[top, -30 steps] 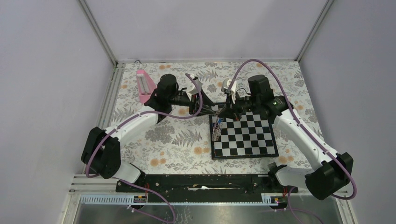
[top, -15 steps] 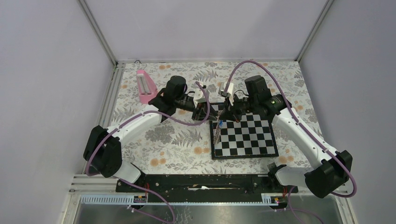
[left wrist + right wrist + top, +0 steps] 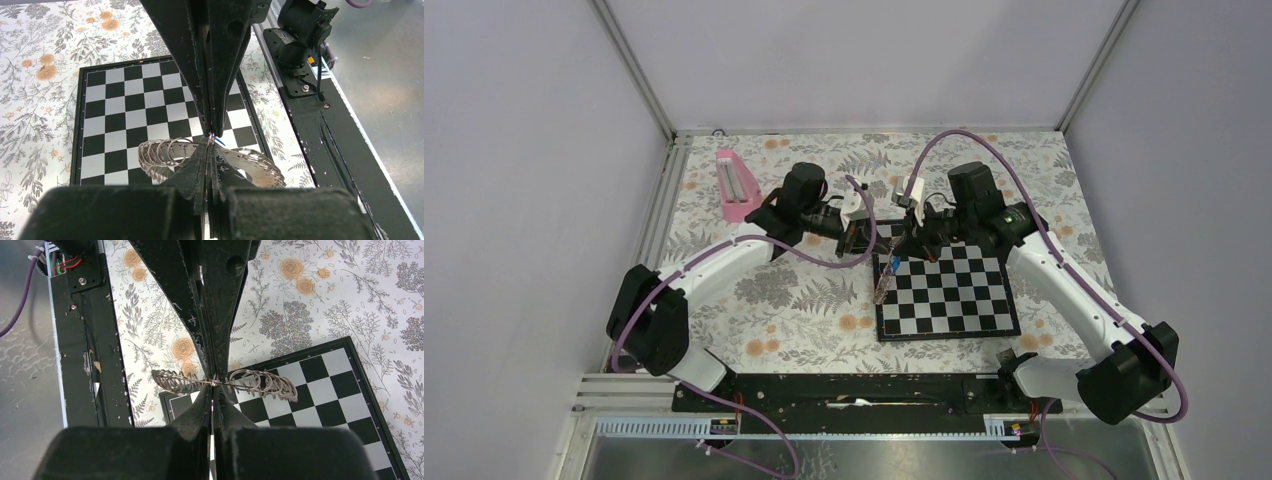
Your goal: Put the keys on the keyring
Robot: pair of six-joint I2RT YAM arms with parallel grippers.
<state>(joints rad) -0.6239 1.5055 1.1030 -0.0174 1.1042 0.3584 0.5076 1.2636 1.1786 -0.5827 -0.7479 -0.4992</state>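
The keyring (image 3: 884,282) hangs over the chessboard's far-left corner, pinched between both grippers, which meet tip to tip. It carries several small wire loops (image 3: 159,151) and flat metal blades (image 3: 260,167). My left gripper (image 3: 867,240) is shut on its wire (image 3: 210,148). My right gripper (image 3: 908,245) is shut on the same spot from the other side (image 3: 214,388), and the ring (image 3: 262,383) stretches across that view. Of the blue key only a thin sliver (image 3: 220,143) shows by the right gripper's tips, and it is a blue speck in the top view (image 3: 894,264).
The chessboard (image 3: 954,295) lies right of centre on the flowered cloth. A pink object (image 3: 736,185) lies at the far left. A black rail (image 3: 854,390) runs along the near edge between the arm bases.
My left gripper has closed on the keyring held by the right gripper. The ring's lower end has swung slightly left. The right arm has barely moved.
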